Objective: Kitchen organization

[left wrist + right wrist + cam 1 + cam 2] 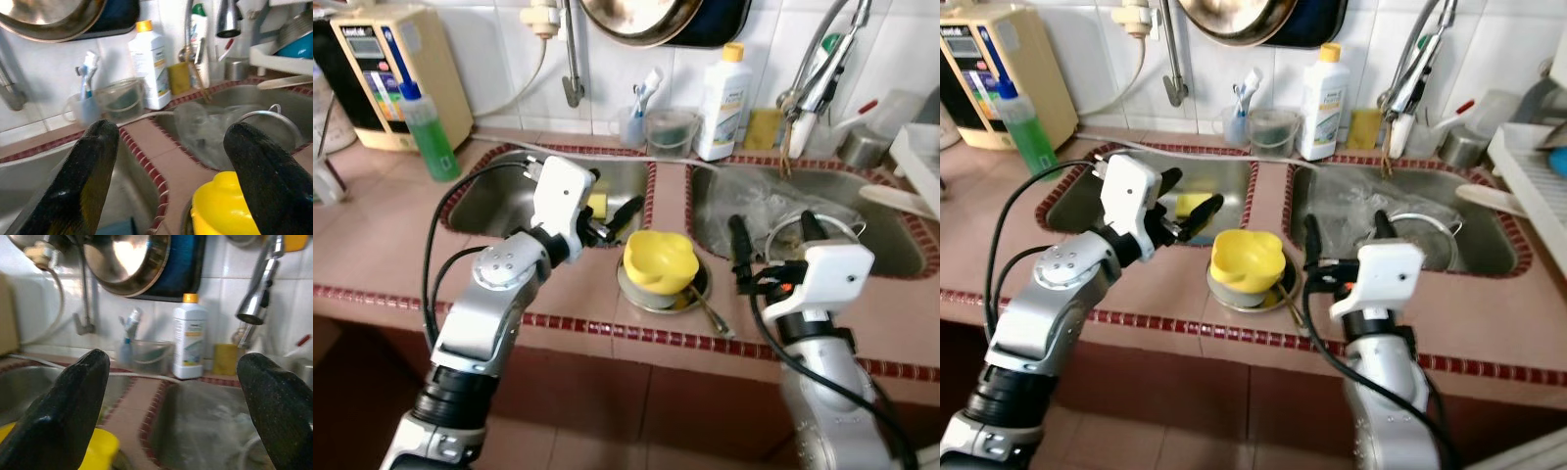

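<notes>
A yellow bowl (658, 259) is seen at the centre of the frame, resting on a steel plate (636, 292) on the tiled divider between the left sink (494, 201) and the right sink (891, 245). The left gripper (612, 217) is held just left of the bowl, fingers spread wide and nothing gripped. The right gripper (771, 240) is raised at centre right over the right sink's near edge, likewise wide open and empty.

The bowl is judged to be the next thing to be taken. A grasp on its scalloped rim is advised, with one finger inside and one outside, and the lift kept straight so the plate beneath is not dragged.

In the left wrist view a blue dish on a rack (293, 44) is shown at upper right, which is cut off in the left eye view. The green bottle (426, 132) at upper left is given by the head views alone.
</notes>
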Available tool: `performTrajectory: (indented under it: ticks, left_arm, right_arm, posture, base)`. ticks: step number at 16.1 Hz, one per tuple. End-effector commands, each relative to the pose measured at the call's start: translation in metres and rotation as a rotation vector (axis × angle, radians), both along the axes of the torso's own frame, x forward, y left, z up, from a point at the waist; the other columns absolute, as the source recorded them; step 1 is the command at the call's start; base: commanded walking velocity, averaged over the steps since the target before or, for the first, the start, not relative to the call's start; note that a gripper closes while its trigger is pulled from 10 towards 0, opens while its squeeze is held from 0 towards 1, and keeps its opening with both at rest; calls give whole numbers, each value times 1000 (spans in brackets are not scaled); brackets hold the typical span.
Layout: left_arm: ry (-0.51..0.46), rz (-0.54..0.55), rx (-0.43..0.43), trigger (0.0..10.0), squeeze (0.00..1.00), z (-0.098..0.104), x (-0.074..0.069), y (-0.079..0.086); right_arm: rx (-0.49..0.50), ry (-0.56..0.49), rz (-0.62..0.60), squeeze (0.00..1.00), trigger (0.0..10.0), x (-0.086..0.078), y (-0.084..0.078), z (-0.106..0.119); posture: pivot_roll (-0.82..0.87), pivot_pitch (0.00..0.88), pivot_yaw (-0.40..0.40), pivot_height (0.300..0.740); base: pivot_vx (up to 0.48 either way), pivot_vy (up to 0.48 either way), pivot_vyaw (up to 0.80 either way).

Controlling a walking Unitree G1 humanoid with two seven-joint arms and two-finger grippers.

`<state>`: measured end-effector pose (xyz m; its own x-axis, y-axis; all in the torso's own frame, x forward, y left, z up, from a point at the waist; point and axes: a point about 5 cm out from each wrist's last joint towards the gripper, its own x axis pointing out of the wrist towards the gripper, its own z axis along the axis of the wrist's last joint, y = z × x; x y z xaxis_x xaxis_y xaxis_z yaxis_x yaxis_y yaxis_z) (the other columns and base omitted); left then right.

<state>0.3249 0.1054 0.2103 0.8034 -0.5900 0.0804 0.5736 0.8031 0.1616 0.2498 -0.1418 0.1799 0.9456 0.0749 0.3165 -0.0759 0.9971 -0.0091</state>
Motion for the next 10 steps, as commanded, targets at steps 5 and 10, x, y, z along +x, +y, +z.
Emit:
performTrajectory:
  ticks: [5,10]
  left_arm:
    - [43,21,41,10000,0,2,8,5]
    - [79,45,149,10000,0,6,22,21]
  right_arm:
    - [-24,37,54,0,10000,-2,2,-6]
    - [-23,89,59,1000,10000,-7,-11,-16]
  posture:
    - [-168,0,26,740]
    - [-174,0,35,740]
  base:
    - [0,0,0]
    - [0,0,0]
